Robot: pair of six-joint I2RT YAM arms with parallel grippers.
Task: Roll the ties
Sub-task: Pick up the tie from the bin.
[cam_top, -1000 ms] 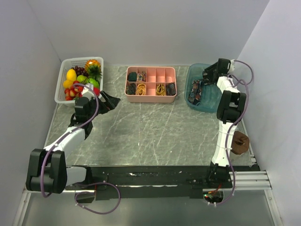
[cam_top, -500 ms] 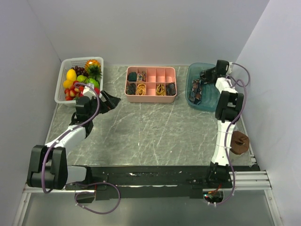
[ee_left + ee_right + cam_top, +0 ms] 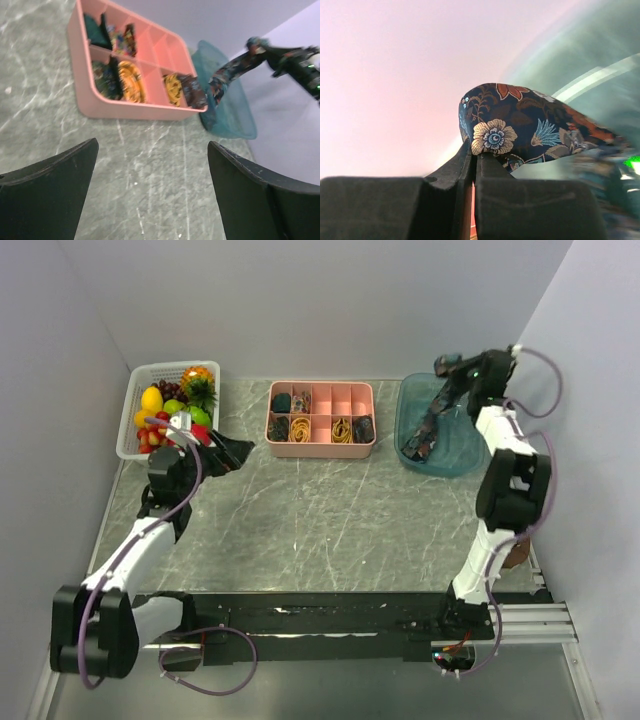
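A dark paisley tie (image 3: 432,416) hangs from my right gripper (image 3: 447,365), which is shut on its upper end above the teal bin (image 3: 458,458). The tie's lower part trails down into the bin. In the right wrist view the fingers pinch a fold of the tie (image 3: 520,120), with the gripper (image 3: 475,152) shut tight. The left wrist view also shows the tie (image 3: 235,67) stretched up from the bin (image 3: 235,125). My left gripper (image 3: 235,452) is open and holds nothing; it hovers well above the table left of centre (image 3: 152,142).
A pink divided tray (image 3: 320,443) at the back middle holds rolled dark ties (image 3: 363,426) and yellow-orange bands (image 3: 341,428). A white basket (image 3: 128,430) of fruit stands at the back left, close to my left arm. Walls close in on both sides.
My right gripper has shut on the tie and risen, pulling it up out of the teal bin. The left arm has shifted slightly and stays open.
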